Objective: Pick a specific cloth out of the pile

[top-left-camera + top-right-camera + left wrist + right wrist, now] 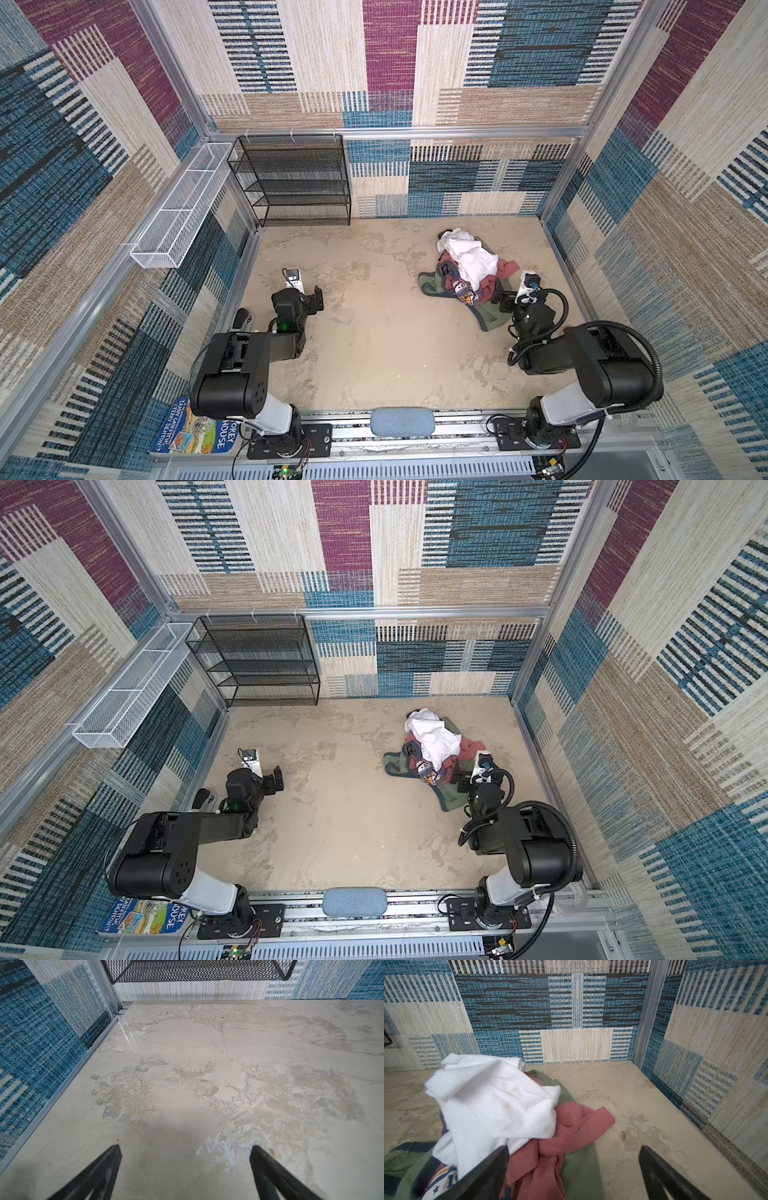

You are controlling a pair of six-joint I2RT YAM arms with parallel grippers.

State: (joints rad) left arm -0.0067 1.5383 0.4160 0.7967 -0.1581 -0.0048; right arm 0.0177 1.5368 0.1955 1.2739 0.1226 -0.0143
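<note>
Right wrist view: my right claw [574,1148] spread wide, empty, at pile [517,1122] edge. Should pinch exposed olive-green garment [580,1172] only, avoiding rust-red garment [571,1124].

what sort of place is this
Likely a robot test cell, not a home: two black robot arms mounted on a silver aluminium rail, carpet-patterned wall panels framing a beige tabletop, a heap of mixed clothes.

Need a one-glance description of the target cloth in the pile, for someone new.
On the beige table, look towards the back right for the clothes pile. The target is the olive-green garment at the bottom, spreading beyond the white garment and rust-red garment heaped on it. It is the only green piece, edged with grey-blue trim.
</note>
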